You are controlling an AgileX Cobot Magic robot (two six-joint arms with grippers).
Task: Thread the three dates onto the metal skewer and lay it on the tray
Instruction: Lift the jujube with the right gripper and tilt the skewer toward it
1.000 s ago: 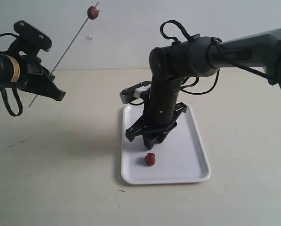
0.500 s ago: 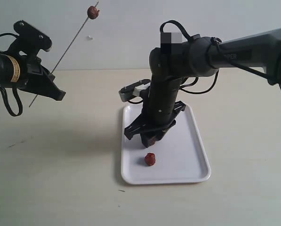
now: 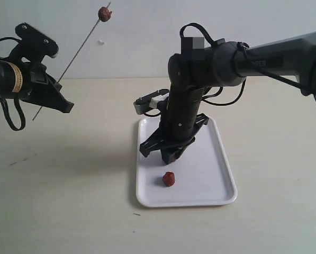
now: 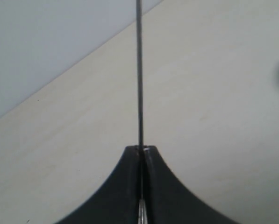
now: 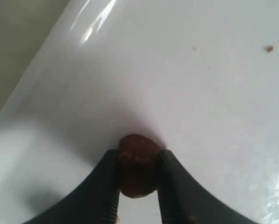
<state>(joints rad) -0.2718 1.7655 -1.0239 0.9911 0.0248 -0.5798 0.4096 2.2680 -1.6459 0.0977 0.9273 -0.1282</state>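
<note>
One date (image 3: 169, 179) lies loose on the white tray (image 3: 221, 174), on the part nearest to the exterior camera. Just behind and above it, the right claw (image 3: 171, 156) hangs over the tray with its two fingers pressed on a second date (image 5: 137, 163), which still rests on the tray surface. Farther away, over the bare desk (image 3: 68, 201) on the left side, the left claw (image 4: 140, 151) is closed tight on the metal skewer (image 3: 81, 47) and holds it tilted upward. The third date (image 3: 104, 14) sits threaded near the far upper tip.

I judge that the step in hand is the second fruit. The next move calls for bringing it to a free end of the skewer and pushing it on straight through the middle, because such a thin rod can easily slip aside.
</note>
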